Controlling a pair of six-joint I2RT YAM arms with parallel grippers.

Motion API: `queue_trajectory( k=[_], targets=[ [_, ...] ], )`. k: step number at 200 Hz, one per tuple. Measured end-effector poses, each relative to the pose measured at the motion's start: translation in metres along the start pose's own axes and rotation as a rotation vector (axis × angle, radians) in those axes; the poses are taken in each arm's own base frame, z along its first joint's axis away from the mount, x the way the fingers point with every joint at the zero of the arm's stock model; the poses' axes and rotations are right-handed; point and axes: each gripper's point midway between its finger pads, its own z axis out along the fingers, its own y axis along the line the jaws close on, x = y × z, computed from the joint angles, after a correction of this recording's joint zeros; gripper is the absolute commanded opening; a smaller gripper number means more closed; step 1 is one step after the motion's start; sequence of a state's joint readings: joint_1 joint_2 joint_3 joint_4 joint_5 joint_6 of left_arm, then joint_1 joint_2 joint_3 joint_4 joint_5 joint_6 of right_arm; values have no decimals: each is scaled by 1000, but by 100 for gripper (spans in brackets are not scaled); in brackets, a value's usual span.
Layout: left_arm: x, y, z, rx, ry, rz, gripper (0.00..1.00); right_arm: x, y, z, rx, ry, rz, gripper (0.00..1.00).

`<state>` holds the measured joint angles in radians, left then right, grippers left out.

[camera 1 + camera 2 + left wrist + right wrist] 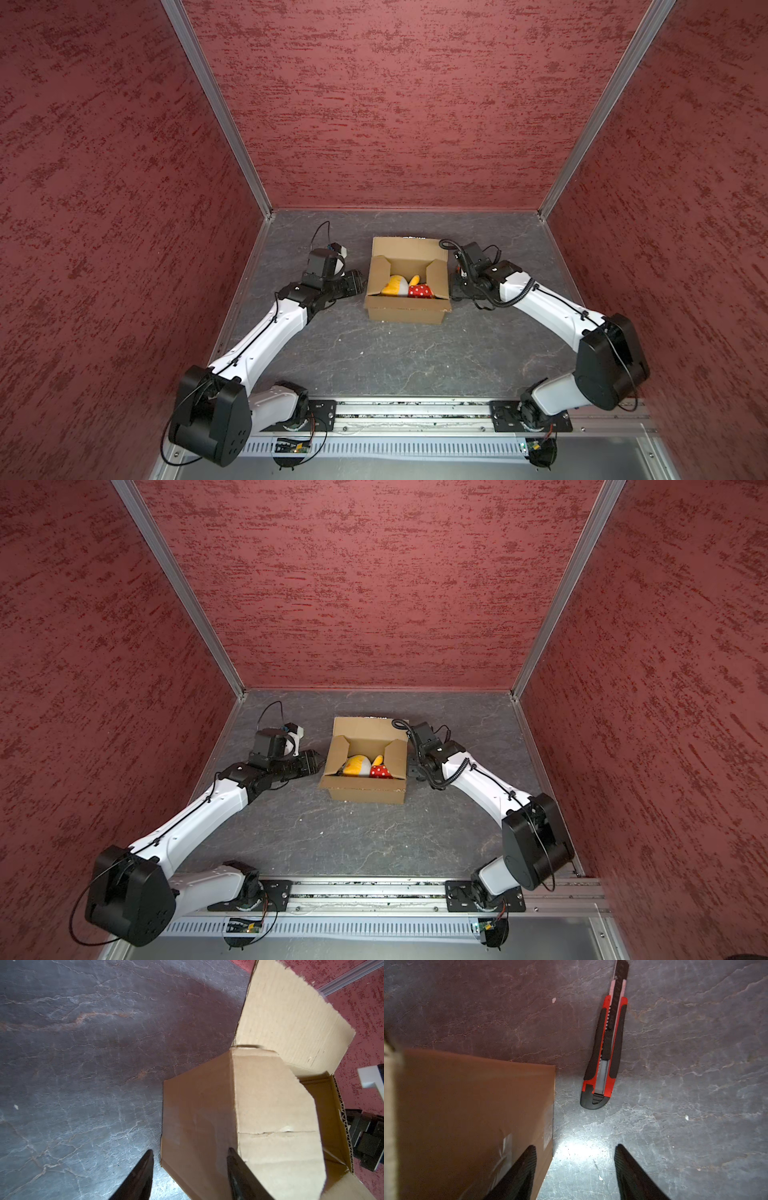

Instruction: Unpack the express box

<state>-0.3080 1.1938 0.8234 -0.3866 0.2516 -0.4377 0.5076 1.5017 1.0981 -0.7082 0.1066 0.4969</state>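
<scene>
The express box stands in the middle of the grey table with its top flaps folded up and open. Inside lie an orange-and-yellow plush toy and a red soft piece with white dots. My left gripper is open, above the table beside the box's left end; a bottom corner of the box shows between its fingers. My right gripper is open beside the box's right end, with bare table between its fingers and the box wall under one of them.
A red-and-black utility knife lies on the table just past the right gripper, close to the box's corner. Red textured walls enclose the table on three sides. A metal rail carrying both arm bases runs along the front.
</scene>
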Motion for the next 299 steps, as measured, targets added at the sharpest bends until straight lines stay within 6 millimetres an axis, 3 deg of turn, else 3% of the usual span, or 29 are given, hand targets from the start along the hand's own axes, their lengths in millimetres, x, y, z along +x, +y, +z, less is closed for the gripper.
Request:
queue_trajectory(
  k=[41,107,126,155,191,237,289,299],
  targets=[
    [-6,6,-3,-1,-13,-20,58,-2,-7,-12,31,-11,5,64],
    [-7,3,-4,21,-11,-17,59,-34,0,-72,21,-127,24,64],
    [-9,1,-4,30,-13,-13,59,-46,12,-89,27,-157,0,66],
    [-13,-5,-6,55,-20,-7,62,-62,46,-106,10,-195,-56,69],
    [-16,-12,-7,84,-29,1,62,-59,76,-92,23,-159,-124,73],
    [-16,-25,-9,116,-29,27,67,-48,83,-68,80,-92,-167,77],
    [-25,-60,-18,163,-47,132,98,-46,78,-65,116,-80,-153,80],
    [-24,-66,-20,166,-45,160,100,-46,78,-65,117,-79,-150,80]
  ],
)
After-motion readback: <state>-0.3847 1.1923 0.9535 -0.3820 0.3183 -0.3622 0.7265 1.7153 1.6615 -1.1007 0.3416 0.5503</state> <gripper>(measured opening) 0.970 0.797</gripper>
